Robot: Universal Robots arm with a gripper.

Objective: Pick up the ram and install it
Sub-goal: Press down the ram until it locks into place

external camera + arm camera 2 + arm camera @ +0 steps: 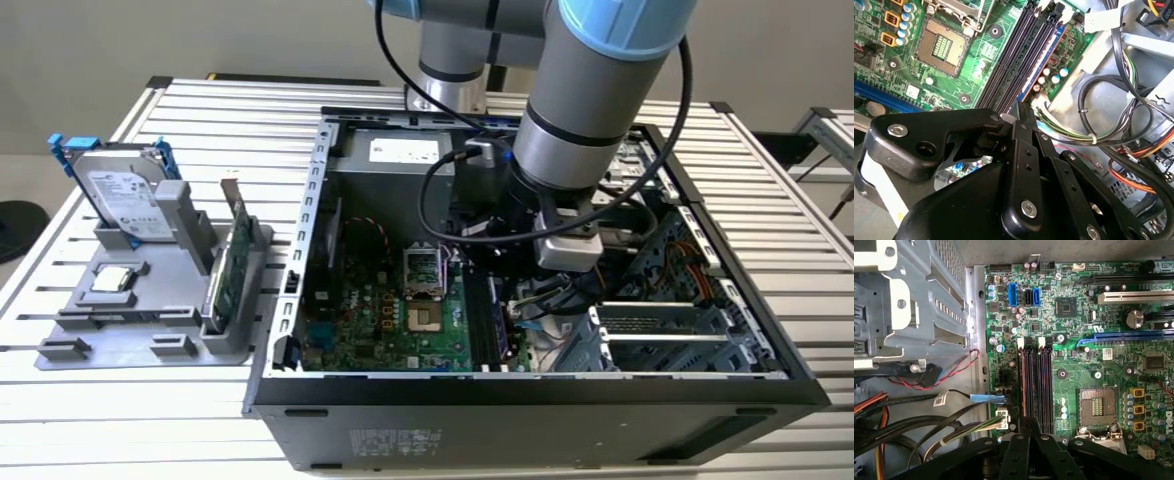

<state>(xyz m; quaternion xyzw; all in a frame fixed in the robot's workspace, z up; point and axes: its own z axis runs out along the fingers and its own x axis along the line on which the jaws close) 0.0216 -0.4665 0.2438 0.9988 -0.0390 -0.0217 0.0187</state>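
In both wrist views the black two-fingered gripper (1015,116) (1029,426) is reaching down over the near end of the black memory slots (1014,55) (1044,390). Its fingers are lying drawn tightly together, clenching the end of the long thin blue ram stick (1043,64). In the second wrist view the stick is showing as a narrow blue strip with an orange edge. It is standing along the outermost slot on the side of the cable bundle (1104,100).

Just beyond the slots, the square silver processor socket (944,45) (1096,407) is sitting open on the green motherboard (1074,325).

In the exterior view the grey and light-blue robot arm (587,110) is dipping into the open black computer case (534,400), which is lying on its side on the slatted metal worktop (200,110).

Farther off, toward the exterior view's left, a grey plastic tray (147,310) is resting on the worktop beside the case. It is carrying a silver boxy hard drive with blue rails (127,195) and an upright green circuit card (238,260).
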